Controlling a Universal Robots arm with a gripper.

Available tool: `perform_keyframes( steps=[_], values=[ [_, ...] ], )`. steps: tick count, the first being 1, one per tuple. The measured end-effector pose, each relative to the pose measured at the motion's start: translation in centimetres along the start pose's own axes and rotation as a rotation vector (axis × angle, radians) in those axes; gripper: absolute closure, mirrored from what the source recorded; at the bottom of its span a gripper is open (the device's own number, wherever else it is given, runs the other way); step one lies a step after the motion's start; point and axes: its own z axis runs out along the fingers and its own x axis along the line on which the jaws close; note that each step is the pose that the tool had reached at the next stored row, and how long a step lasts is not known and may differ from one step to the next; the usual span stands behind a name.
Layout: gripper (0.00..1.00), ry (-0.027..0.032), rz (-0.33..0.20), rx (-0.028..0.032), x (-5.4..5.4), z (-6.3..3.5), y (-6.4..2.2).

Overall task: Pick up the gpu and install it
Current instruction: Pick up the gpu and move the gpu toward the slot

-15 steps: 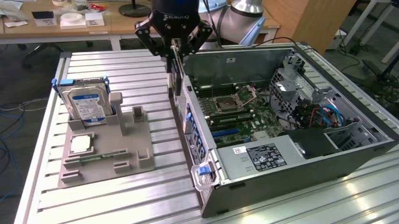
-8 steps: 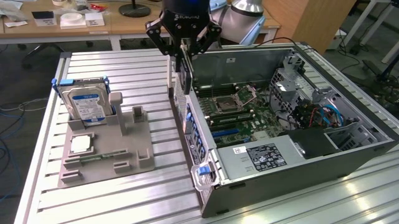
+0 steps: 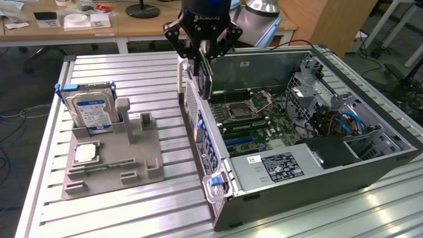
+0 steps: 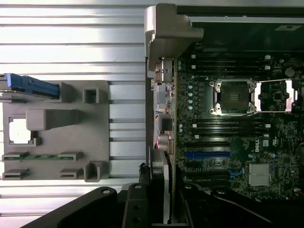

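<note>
- The pick-up looks done: the end effector, upper centre of the exterior view, pinches the gpu by its top edge, and the card hangs upright and edge-on
- The gpu hangs about in line with the port-side wall of the open computer case, well apart from the grey holder at lower left, where the hard drive and small square chip sit
- Installing is left, by my reading: the card sits in no slot of the motherboard, and the blue slot is bare
- Surface: a ribbed aluminium desk, glinting at lower right
- Room: a wooden desk with small boxes at upper left, cables on the floor at the left edge
</note>
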Motion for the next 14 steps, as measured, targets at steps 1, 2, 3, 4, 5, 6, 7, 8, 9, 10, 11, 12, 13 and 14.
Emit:
perform_keyframes(
  steps=[1, 2, 3, 4, 5, 6, 7, 8, 9, 10, 11, 12, 13, 14],
  values=[
    [0.72, 0.0, 0.0, 0.0, -0.2, 0.01, 0.0],
    [0.72, 0.0, 0.0, 0.0, -0.3, 0.01, 0.01],
    [0.72, 0.0, 0.0, -0.0001, -0.5, 0.02, 0.01],
    [0.72, -0.0001, 0.0, -0.0001, -0.7, 0.02, 0.02],
    [0.72, -0.0001, 0.0, -0.0001, -0.9, 0.03, 0.03],
    [0.72, -0.0001, 0.0, 0.0, -1.1, 0.03, 0.03],
    [0.72, 0.0, 0.0, -0.0001, -1.3, 0.03, 0.03],
    [0.72, -0.0001, 0.0, -0.0001, -1.5, 0.04, 0.04],
    [0.72, 0.0, 0.0, -0.0001, -1.8, 0.04, 0.05],
    [0.72, -0.0001, 0.0, -0.0002, -2.0, 0.06, 0.06],
    [0.72, -0.0001, 0.0, -0.0001, -2.2, 0.05, 0.06],
    [0.72, 0.0, 0.0, -0.0001, -2.5, 0.06, 0.07],
    [0.72, -0.0001, 0.0, 0.0, -2.9, 0.07, 0.08],
    [0.72, 0.0, 0.0, 0.0, -3.2, 0.07, 0.09]
  ],
)
